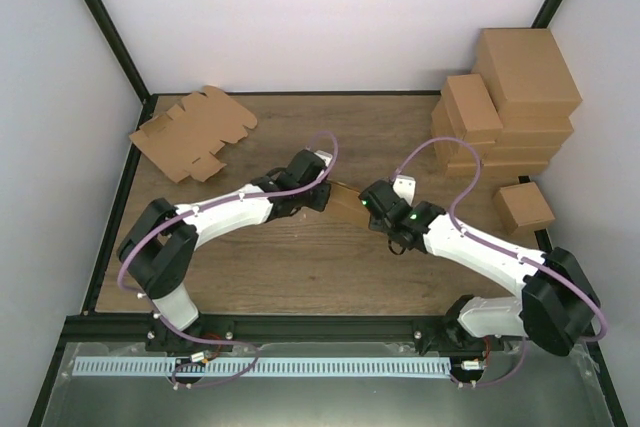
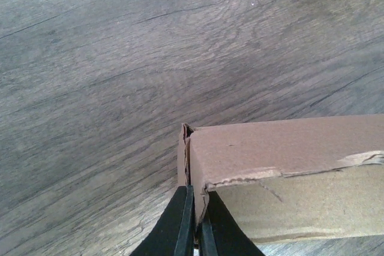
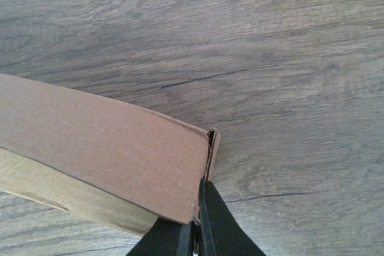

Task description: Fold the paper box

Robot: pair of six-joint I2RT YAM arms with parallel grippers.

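The paper box is a small brown cardboard piece held between my two grippers over the middle of the wooden table. My left gripper is shut on the box's left end wall; in the left wrist view the black fingers pinch that thin wall, with the box running off to the right. My right gripper is shut on the right end wall; in the right wrist view its fingers pinch the wall, with the box running off to the left. The box's inside is hidden.
A flat notched cardboard blank lies at the back left. Stacked brown cartons stand at the back right, with one small carton near the right arm. White walls and a black frame surround the table.
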